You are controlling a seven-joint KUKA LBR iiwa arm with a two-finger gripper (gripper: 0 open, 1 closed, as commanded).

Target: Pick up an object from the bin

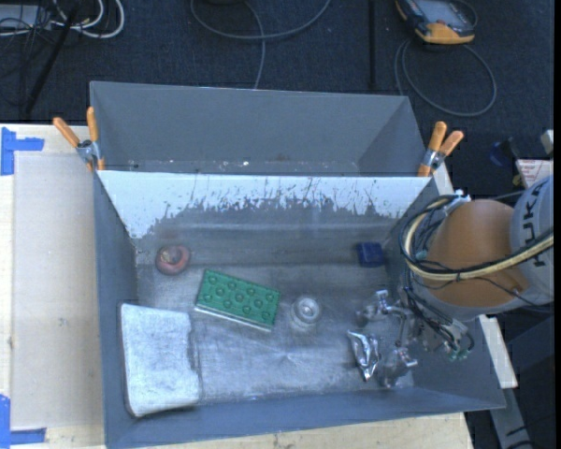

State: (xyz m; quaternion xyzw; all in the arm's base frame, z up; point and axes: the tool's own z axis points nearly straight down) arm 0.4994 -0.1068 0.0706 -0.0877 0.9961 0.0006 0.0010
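My gripper [383,361] hangs low over the bin's front right corner, its metal fingertips [364,352] apart at a crumpled silver foil piece. The next closest thing is a small clear round piece [306,311], a short way to its left. A small dark blue block [370,253] lies behind the gripper, by the back slope. Further left, a green studded brick plate [237,299] lies flat and slightly turned.
A reddish round disc [173,258] sits at the back left of the floor. A grey-white folded cloth [159,358] fills the front left corner. The arm with its orange cover and cables leans in over the right rim.
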